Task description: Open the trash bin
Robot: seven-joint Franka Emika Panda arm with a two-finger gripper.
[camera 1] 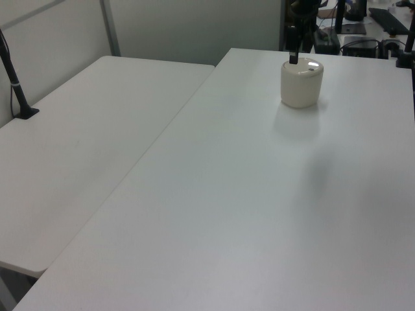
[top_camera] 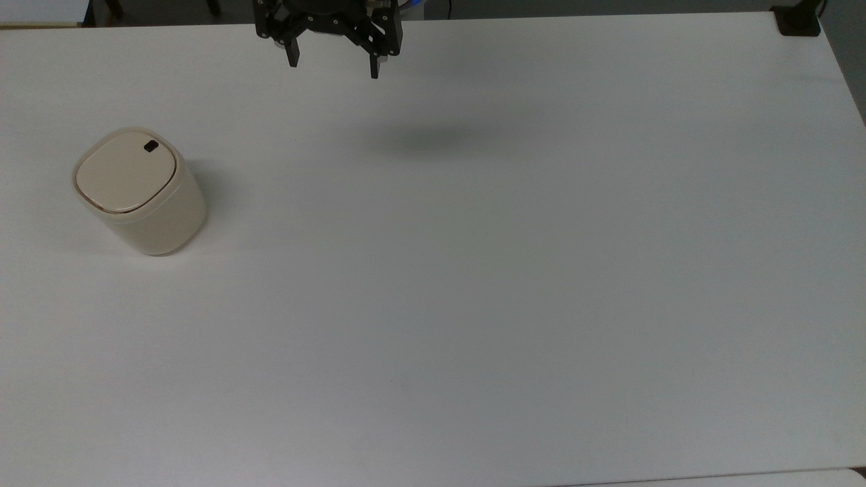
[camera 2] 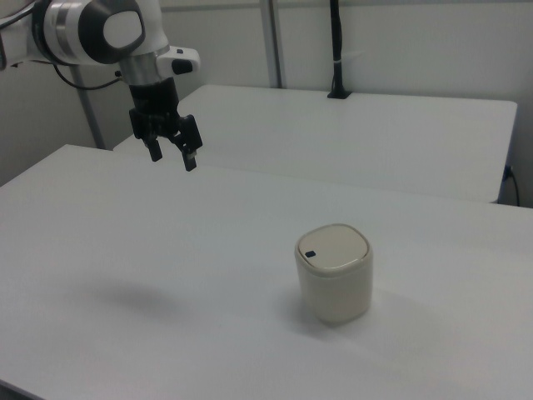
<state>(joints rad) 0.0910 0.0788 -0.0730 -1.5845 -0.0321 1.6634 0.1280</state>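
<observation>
The trash bin (top_camera: 139, 193) stood upright on the white table (top_camera: 473, 304), at the top view's left, lid (top_camera: 126, 170) shut and black button (top_camera: 151, 145) facing up. The gripper (top_camera: 333, 59) hung high with fingers spread, holding nothing, well apart from the bin. Best approach, I judged: come over the button and press straight down with one fingertip, so the light bin does not tip.

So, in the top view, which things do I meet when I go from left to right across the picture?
trash bin → black button on its lid → gripper, open, high above the table → black mount at the far right corner.
</observation>
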